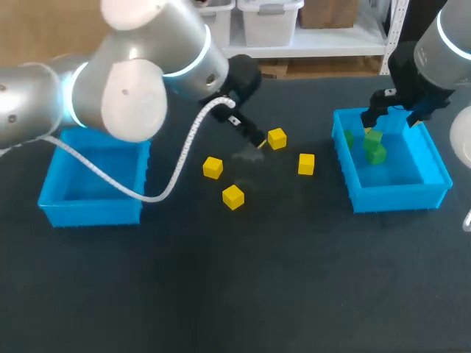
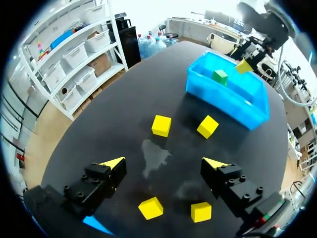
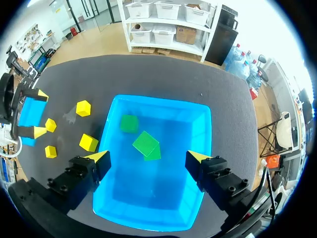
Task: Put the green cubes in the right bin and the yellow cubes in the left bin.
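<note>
— Listing left side?
— Left bin (image 1: 92, 211), blue; left gripper (image 2: 166, 161), fingers apart, above four yellow cubes (image 1: 213, 168) loose on table (image 1: 221, 294).
— Right side?
— Right bin (image 1: 397, 197), green cubes (image 3: 145, 144) inside; right gripper (image 3: 147, 156) over it, fingers apart, empty.

And the left gripper (image 2: 163, 162) pointed downward, jaws spread wide; out on its own side the right gripper (image 3: 147, 156) faced down too, jaws parted.
</note>
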